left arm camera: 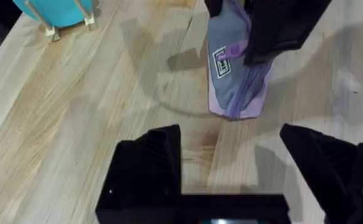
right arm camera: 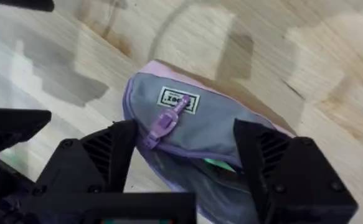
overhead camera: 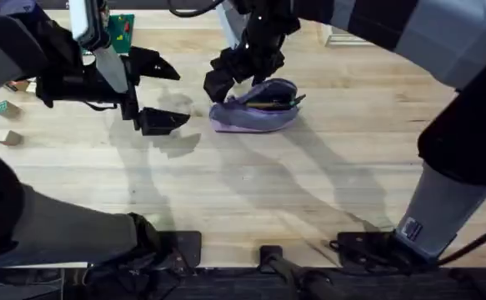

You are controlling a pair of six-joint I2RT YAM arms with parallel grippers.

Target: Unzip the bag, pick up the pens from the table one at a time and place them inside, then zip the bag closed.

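Note:
The lavender bag point(overhead camera: 255, 115) lies on the table point(overhead camera: 251, 192) at centre back, its zipper open along the top. The pens point(overhead camera: 273, 103) lie inside the opening, one dark and one green; a green glimpse point(right arm camera: 219, 163) shows through the gap. My right gripper point(overhead camera: 226, 81) hovers at the bag's left end, open, its fingers point(right arm camera: 100, 163) either side of the purple pull tab point(right arm camera: 163, 124) without touching it. My left gripper point(overhead camera: 159, 93) stands open and empty to the left of the bag point(left arm camera: 234, 81), a short gap away.
Small wooden blocks point(overhead camera: 6, 122) lie at the table's left edge, with a green card point(overhead camera: 122, 32) at the back left. A teal object on wooden legs point(left arm camera: 56, 9) stands beyond the left gripper. Bare planks stretch in front of the bag.

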